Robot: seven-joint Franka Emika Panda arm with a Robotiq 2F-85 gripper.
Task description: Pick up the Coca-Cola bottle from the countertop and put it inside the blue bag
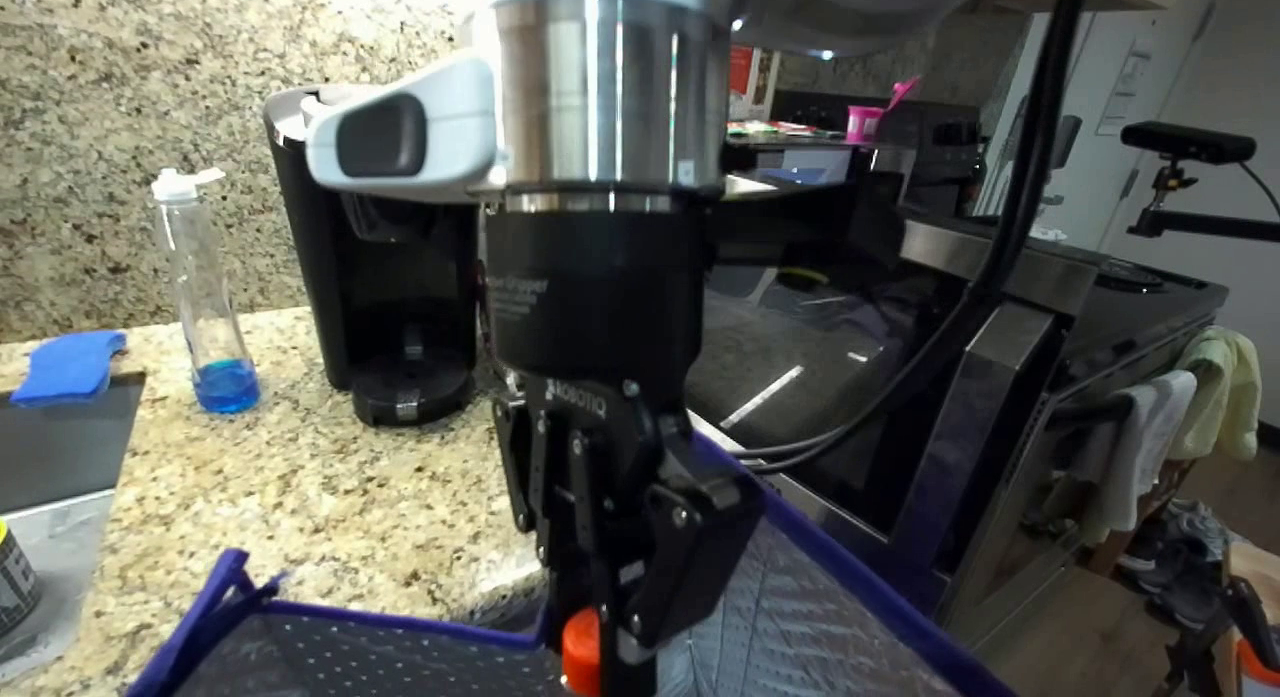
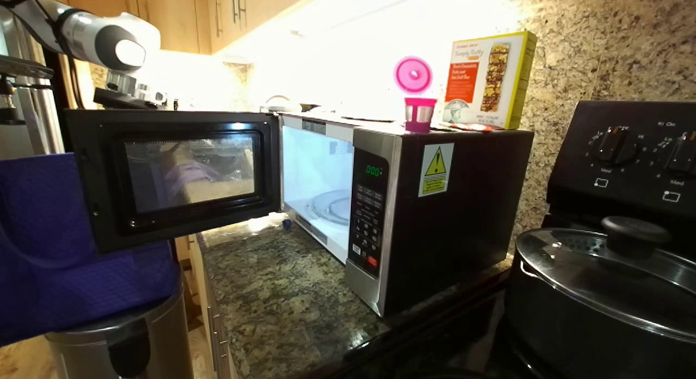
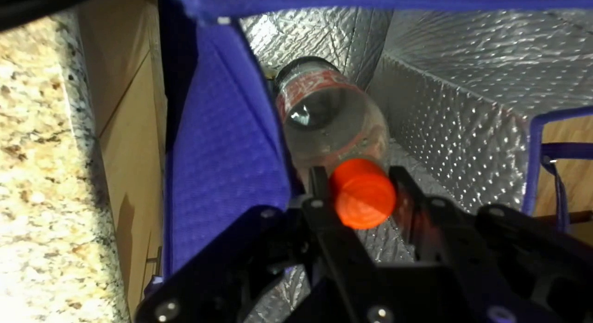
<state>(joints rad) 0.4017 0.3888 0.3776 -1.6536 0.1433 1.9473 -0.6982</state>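
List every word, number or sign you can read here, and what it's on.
"ROBOTIQ": gripper.
"000": microwave display.
"!" in a yellow triangle: microwave sticker.
"Simply Nutty": snack-bar box.
"On", "Med" twice: stove panel.
Too small or blurred: bottle label, microwave keypad, door notice, all other print.

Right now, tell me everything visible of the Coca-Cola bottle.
The Coca-Cola bottle looks like clear plastic, with its orange-red cap on and a red label bearing pale lettering. It slants inside the open blue bag, cap end nearest in the wrist view. The gripper appears clamped at that end. Whether the bottle touches the silver lining is unclear.
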